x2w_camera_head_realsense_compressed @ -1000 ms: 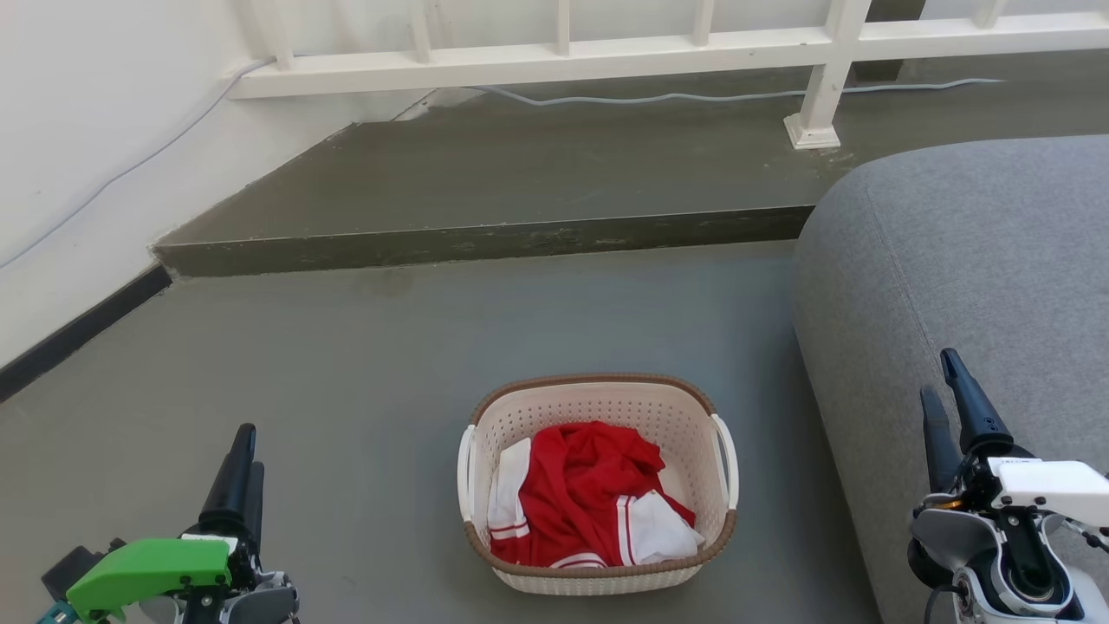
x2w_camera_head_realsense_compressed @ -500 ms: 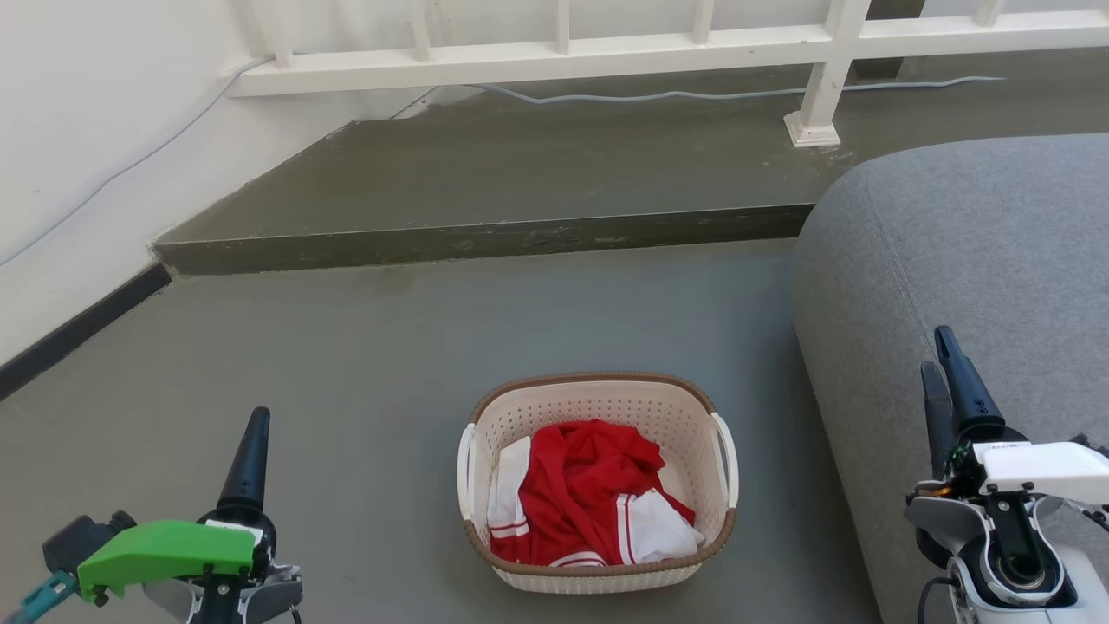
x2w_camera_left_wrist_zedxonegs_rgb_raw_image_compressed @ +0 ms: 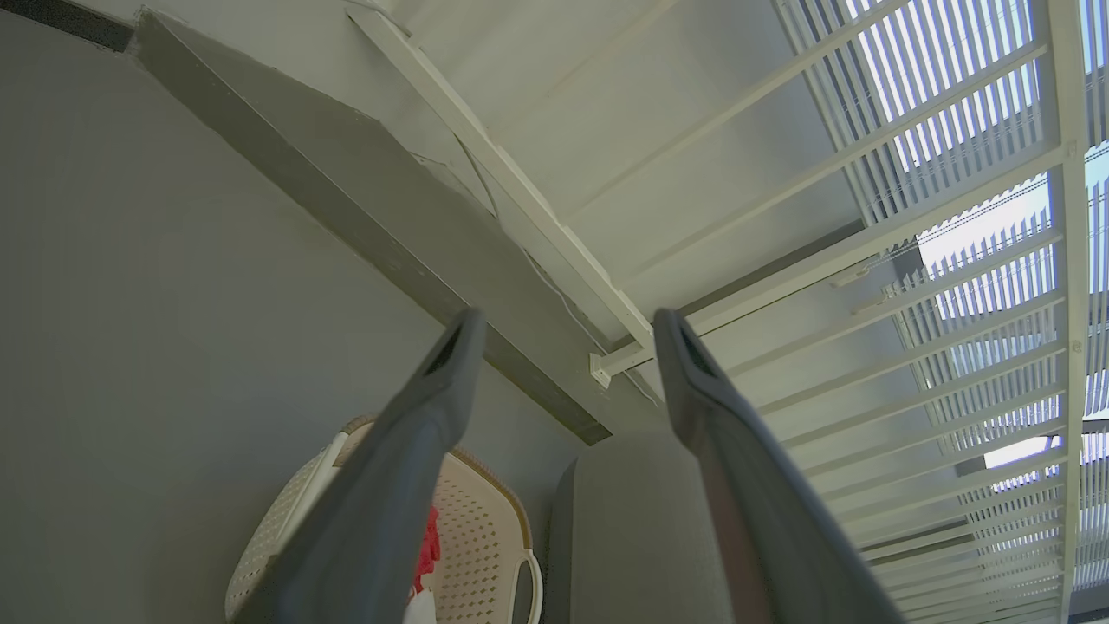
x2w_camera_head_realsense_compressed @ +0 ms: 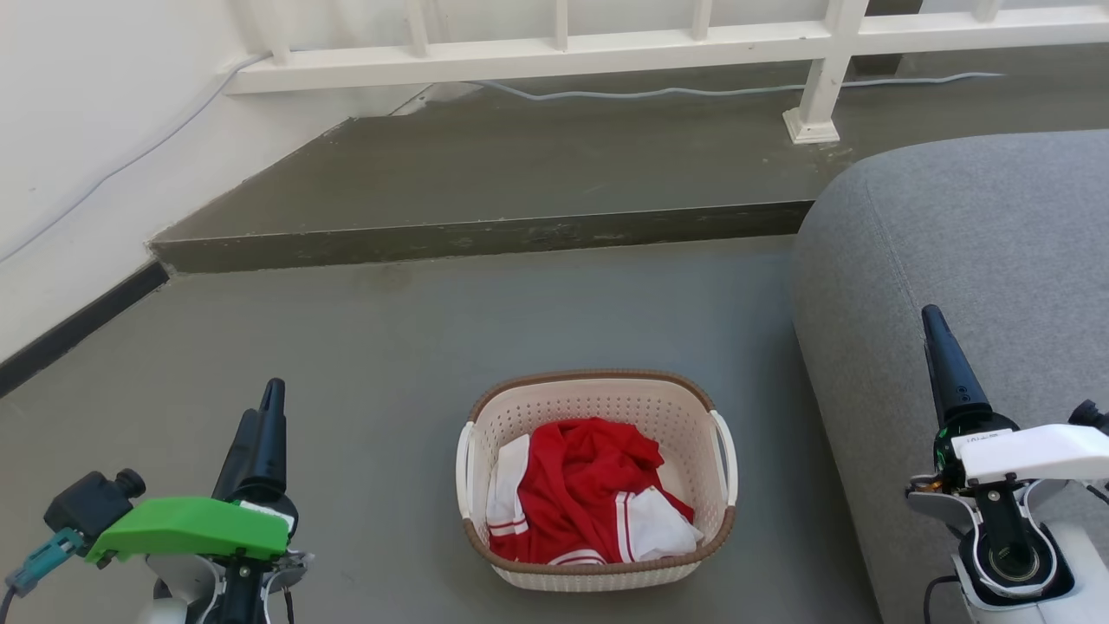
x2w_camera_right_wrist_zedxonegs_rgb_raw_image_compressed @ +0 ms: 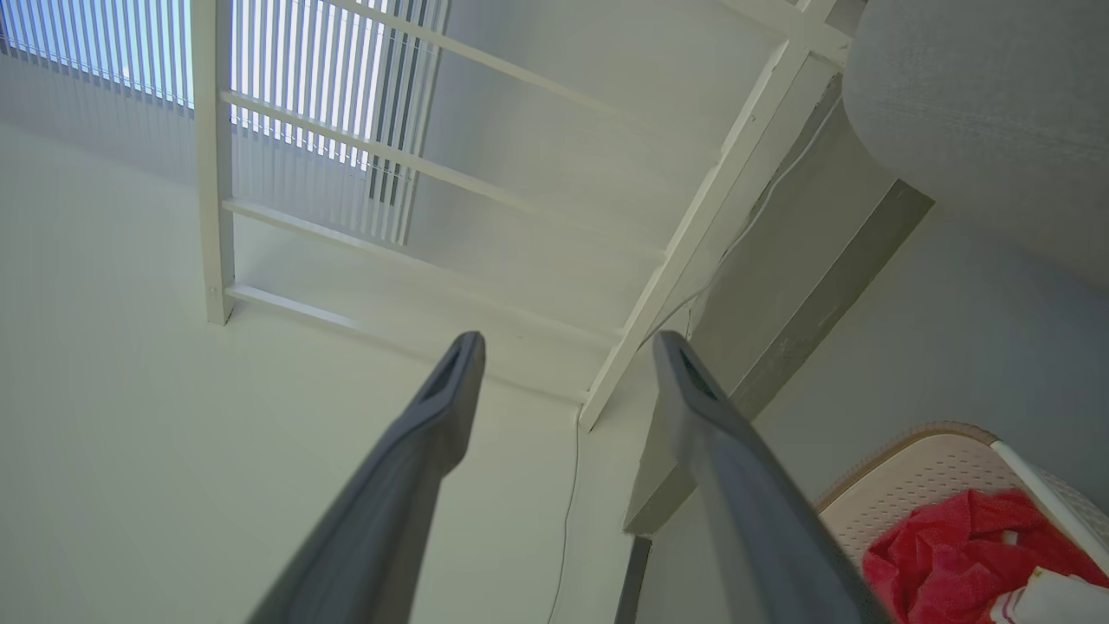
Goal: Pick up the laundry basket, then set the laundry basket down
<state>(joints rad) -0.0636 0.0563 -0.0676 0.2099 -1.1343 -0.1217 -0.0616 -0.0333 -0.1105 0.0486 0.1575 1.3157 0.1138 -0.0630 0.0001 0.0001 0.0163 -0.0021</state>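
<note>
**Basket** (x2w_camera_head_realsense_compressed: 598,400): cream, perforated, with a brown rim. It stands upright on the floor (x2w_camera_head_realsense_compressed: 390,347) in the lower middle of the head view, just left of the sofa (x2w_camera_head_realsense_compressed: 970,243). One white handle (x2w_camera_head_realsense_compressed: 726,459) shows on each side. Neither gripper touches it.

**Clothes** (x2w_camera_head_realsense_compressed: 580,485): a crumpled red and white heap lying inside the basket.

**Left gripper** (x2w_camera_head_realsense_compressed: 262,403): at the lower left, above the floor and well apart from the basket. The left wrist view shows its fingers (x2w_camera_left_wrist_zedxonegs_rgb_raw_image_compressed: 433,390) spread, with nothing between them. The basket's corner shows behind the lower left finger.

**Right gripper** (x2w_camera_head_realsense_compressed: 936,329): at the lower right, in front of the sofa's grey cushion and pointing up the head view. The right wrist view shows its fingers (x2w_camera_right_wrist_zedxonegs_rgb_raw_image_compressed: 433,407) parted and empty. The basket and the red cloth lie at the lower right corner.

**Step** (x2w_camera_head_realsense_compressed: 485,234): a raised dark slab beyond the basket, running across the floor.

**Railing** (x2w_camera_head_realsense_compressed: 554,56): white, standing on the step.

**Cable** (x2w_camera_head_realsense_compressed: 658,91): pale, trailing under the railing.

**Wall** (x2w_camera_head_realsense_compressed: 87,130): white, at left, with a dark skirting.
</note>
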